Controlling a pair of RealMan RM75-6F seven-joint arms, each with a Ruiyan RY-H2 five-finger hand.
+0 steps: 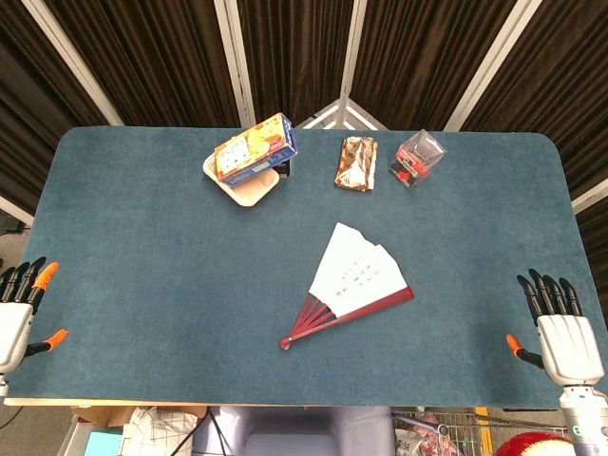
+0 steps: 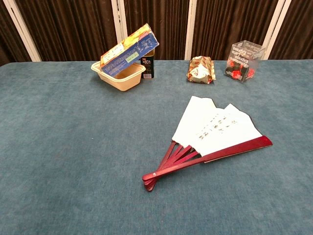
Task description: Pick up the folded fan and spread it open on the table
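Note:
The fan (image 1: 353, 281) lies partly spread on the blue table, with white paper leaf and dark red ribs meeting at a pivot toward the front; in the chest view the fan (image 2: 211, 133) sits right of centre. My left hand (image 1: 19, 313) is raised above the table's front left edge, fingers apart and holding nothing. At the front right edge my right hand (image 1: 560, 328) is likewise spread and holds nothing. Both hands are far from the fan, and neither shows in the chest view.
At the back stand a beige tray (image 1: 249, 186) with a colourful box (image 1: 255, 150) leaning on it, a dark can (image 2: 148, 67), a wrapped snack packet (image 1: 356, 163) and a clear plastic box (image 1: 418, 158) with red contents.

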